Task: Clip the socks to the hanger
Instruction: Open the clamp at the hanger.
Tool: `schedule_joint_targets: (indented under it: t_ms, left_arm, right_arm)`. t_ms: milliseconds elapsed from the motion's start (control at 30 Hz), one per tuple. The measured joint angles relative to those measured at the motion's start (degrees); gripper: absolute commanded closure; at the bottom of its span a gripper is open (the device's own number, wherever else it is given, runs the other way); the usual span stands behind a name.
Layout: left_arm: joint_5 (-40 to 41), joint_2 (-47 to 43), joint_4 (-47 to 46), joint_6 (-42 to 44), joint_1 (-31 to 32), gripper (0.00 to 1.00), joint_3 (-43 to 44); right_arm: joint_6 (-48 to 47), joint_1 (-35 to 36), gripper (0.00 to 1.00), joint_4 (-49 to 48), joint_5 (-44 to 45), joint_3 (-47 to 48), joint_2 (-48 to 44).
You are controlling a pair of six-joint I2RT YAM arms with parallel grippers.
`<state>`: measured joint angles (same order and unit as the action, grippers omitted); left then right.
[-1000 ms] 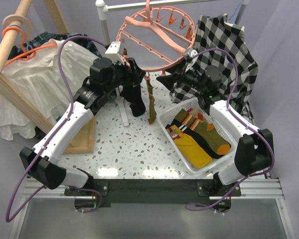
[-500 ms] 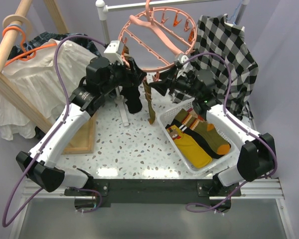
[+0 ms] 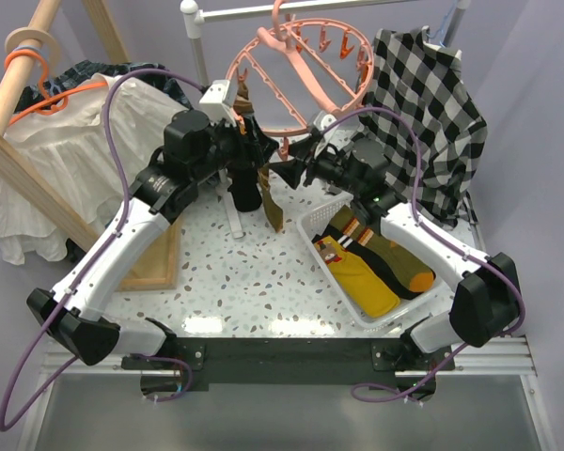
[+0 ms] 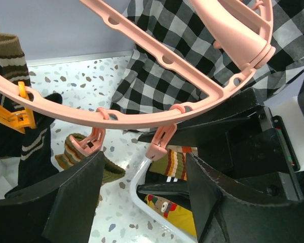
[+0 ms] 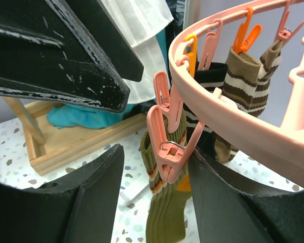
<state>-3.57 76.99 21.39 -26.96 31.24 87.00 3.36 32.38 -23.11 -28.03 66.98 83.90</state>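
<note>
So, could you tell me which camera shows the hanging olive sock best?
The right wrist view: the olive sock hangs close and centred, under a pink clip. The left wrist view catches only a striped part of it; the top view shows it small and far off.

Left arm (image 3: 122, 244) and right arm (image 3: 432, 240): white link shells, black joint housings, a purple cable (image 3: 111, 117) running along each. Left tool (image 4: 144, 159) and right tool (image 5: 154, 152): matte black wedge fingers (image 4: 71, 202), edges chipped and scratched pale. White block (image 3: 216, 94) at left wrist.
</note>
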Motion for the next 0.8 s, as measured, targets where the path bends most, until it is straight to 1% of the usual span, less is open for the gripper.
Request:
schedule_joint_targets:
  t_ms: [167, 233, 300, 533, 600, 800]
  left_arm:
    - [0.5, 1.0, 0.6, -0.5, 1.3, 0.38, 2.1]
    - [0.9, 1.8, 0.7, -0.5, 1.8, 0.44, 2.9]
    - [1.2, 2.6, 0.9, -0.5, 2.1, 0.45, 3.5]
    - [3.0, 4.9, 2.4, -0.5, 3.0, 0.53, 3.9]
    - [3.8, 5.4, 2.9, -0.5, 3.3, 0.57, 3.9]
    - [6.8, 6.4, 3.7, -0.4, 3.4, 0.63, 4.5]
  right_arm:
    - [-1.3, 0.8, 0.43, 0.8, 1.7, 0.0, 0.0]
    - [-1.6, 1.2, 0.43, 1.3, 2.0, 0.0, 0.0]
    - [-2.4, 1.5, 0.43, 1.7, 2.1, 0.0, 0.0]
    - [-4.2, 2.6, 0.41, 2.6, 3.1, 0.0, 0.0]
    - [-4.8, 2.8, 0.40, 2.7, 3.1, 0.0, 0.0]
    - [-5.4, 2.9, 0.40, 2.7, 3.1, 0.0, -0.1]
